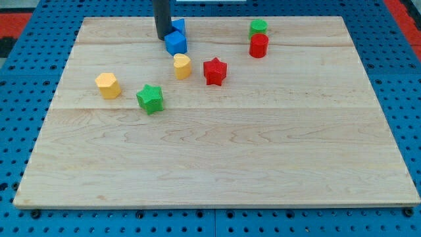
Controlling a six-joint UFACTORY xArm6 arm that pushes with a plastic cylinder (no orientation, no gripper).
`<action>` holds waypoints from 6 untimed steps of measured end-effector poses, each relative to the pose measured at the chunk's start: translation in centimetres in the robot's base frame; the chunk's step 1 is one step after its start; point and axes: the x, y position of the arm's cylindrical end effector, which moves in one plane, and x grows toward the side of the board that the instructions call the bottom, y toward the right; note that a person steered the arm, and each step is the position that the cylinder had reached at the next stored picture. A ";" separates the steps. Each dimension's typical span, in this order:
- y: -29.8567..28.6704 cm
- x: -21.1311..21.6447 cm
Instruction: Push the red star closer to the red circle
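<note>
The red star (pixel 214 71) sits on the tabletop (pixel 217 151), below-left of the red circle (pixel 258 45), well apart. My tip (pixel 162 37), no claw, is up-left of the star by a blue block (pixel 175 43). Approach unfinished: I judge it must round to the star's lower-left.

All that shows of the arm is a straight, dark rod, charcoal to near black, round in section and of even width down its length. Its surface is plain and matte, with a faint lighter sheen along the left side. No cables, screws or markings can be made out on it. The upper part is cut off by the far edge of the view. My tip (pixel 162 37) ends blunt and flat.
</note>
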 end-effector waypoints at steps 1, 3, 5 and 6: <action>-1.5 2.7; -1.4 6.8; -0.2 10.9; 1.6 12.5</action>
